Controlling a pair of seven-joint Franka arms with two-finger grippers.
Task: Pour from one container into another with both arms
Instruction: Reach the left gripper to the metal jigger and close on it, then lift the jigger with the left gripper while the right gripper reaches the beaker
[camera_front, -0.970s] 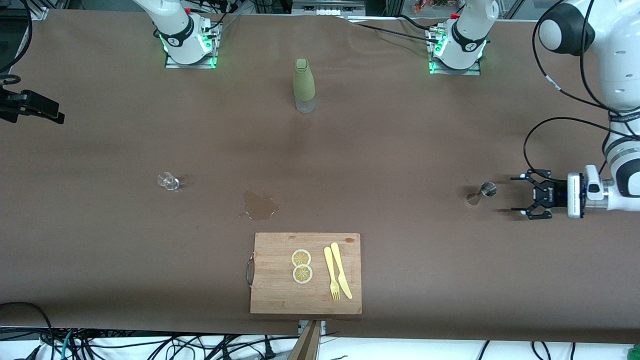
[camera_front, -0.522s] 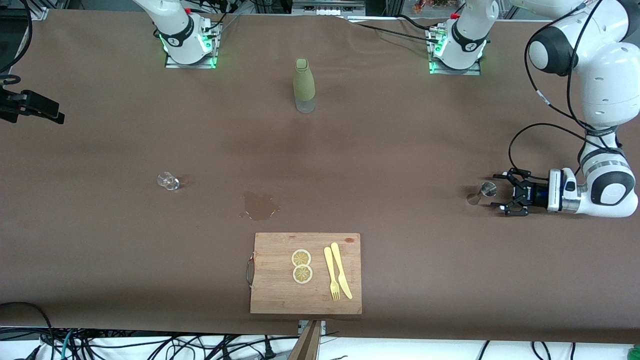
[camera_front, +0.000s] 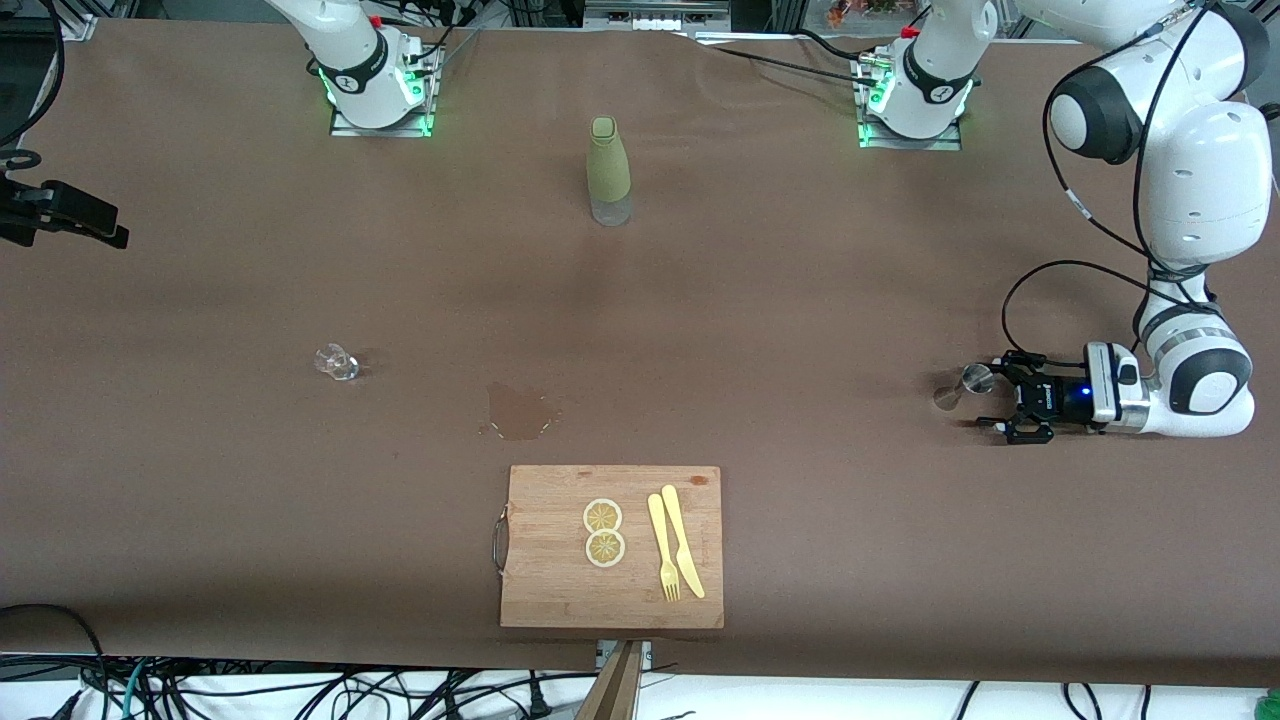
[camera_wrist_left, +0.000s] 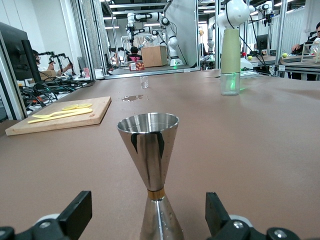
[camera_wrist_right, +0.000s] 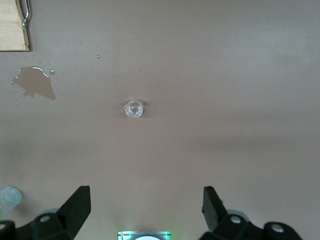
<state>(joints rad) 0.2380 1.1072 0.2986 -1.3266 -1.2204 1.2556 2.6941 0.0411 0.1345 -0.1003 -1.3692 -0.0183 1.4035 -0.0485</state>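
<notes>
brown table (camera_front: 800, 300) bears jigger (camera_front: 972, 381), bottle (camera_front: 608, 172), glass (camera_front: 337, 361), cutting board (camera_front: 560, 590).

Even overhead light (soft shadows)

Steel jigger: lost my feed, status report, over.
Left pincer open, level with the steel hourglass jigger, not gripping. Right pincer open, high over the small clear glass. Nothing in between.
</notes>
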